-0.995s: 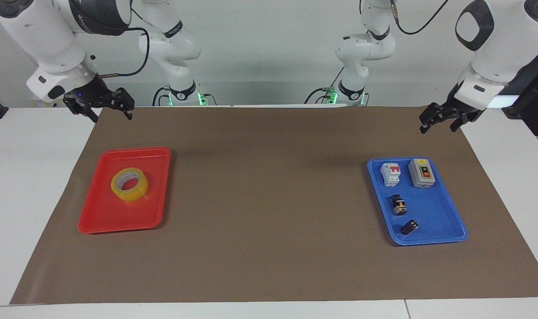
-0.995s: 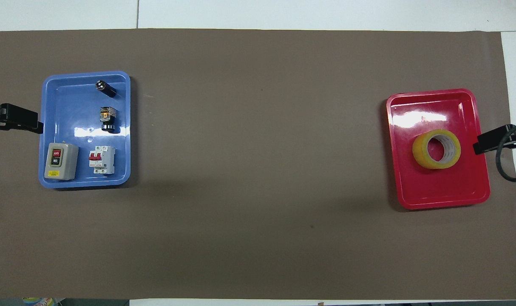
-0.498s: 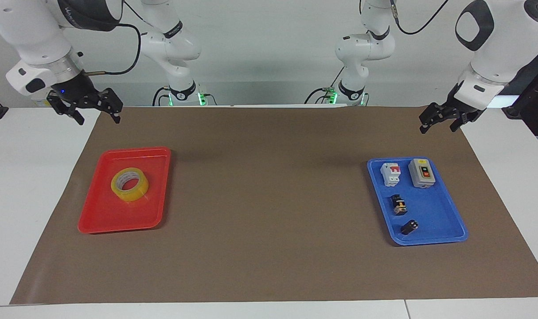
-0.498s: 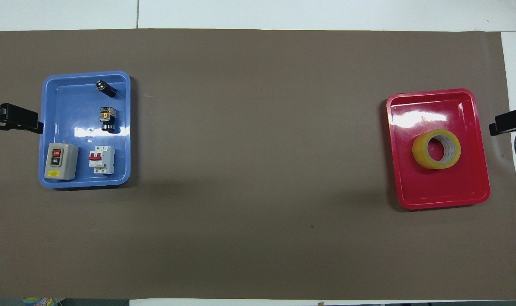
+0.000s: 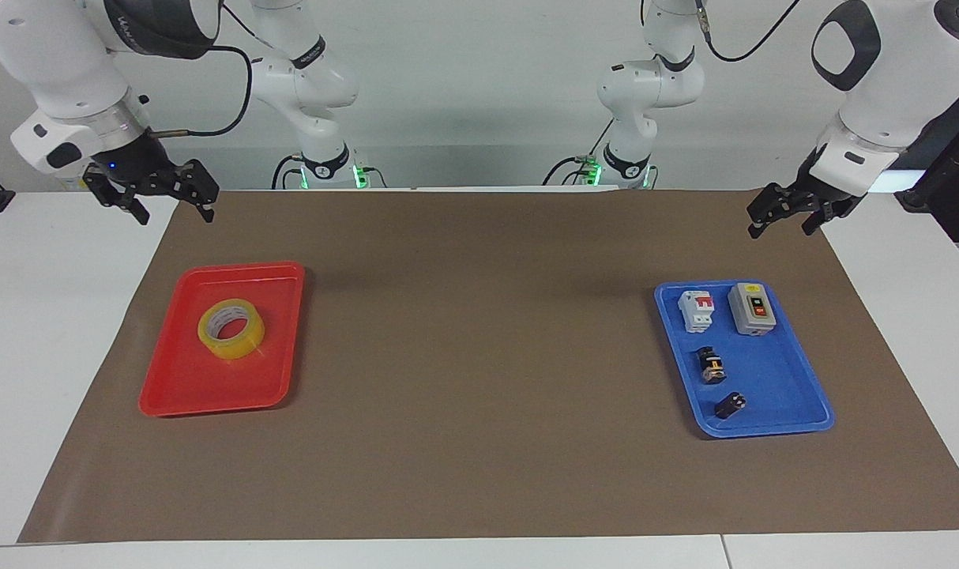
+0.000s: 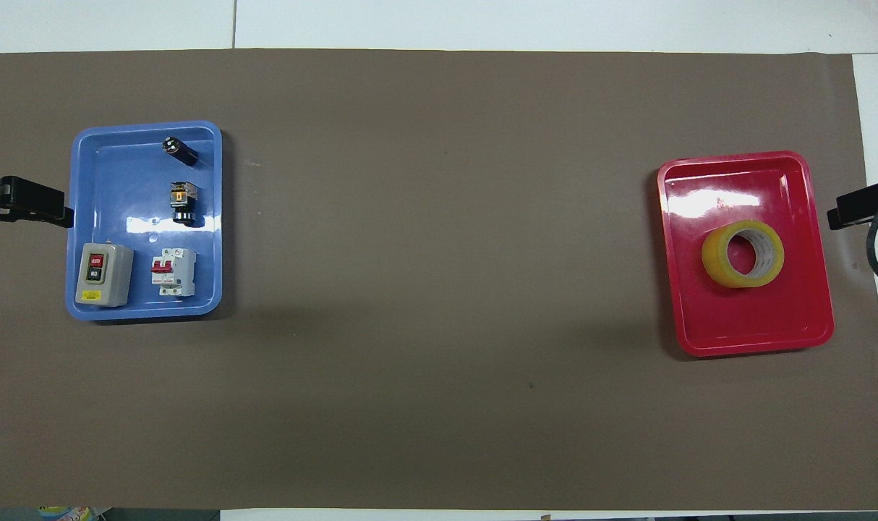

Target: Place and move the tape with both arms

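Right gripper (image 5: 153,199), raised over the brown mat's (image 5: 479,348) edge at the right arm's end, fingers spread wide, holding nothing; red tray (image 5: 181,387) on the mat, bearing the tape (image 5: 231,329), lying flat; blue tray (image 5: 772,379) toward the left arm's end, holding a circuit breaker (image 5: 696,310), grey switch box (image 5: 752,308) and two small black parts; left gripper (image 5: 787,213), raised over the mat's edge, fingers apart, empty.
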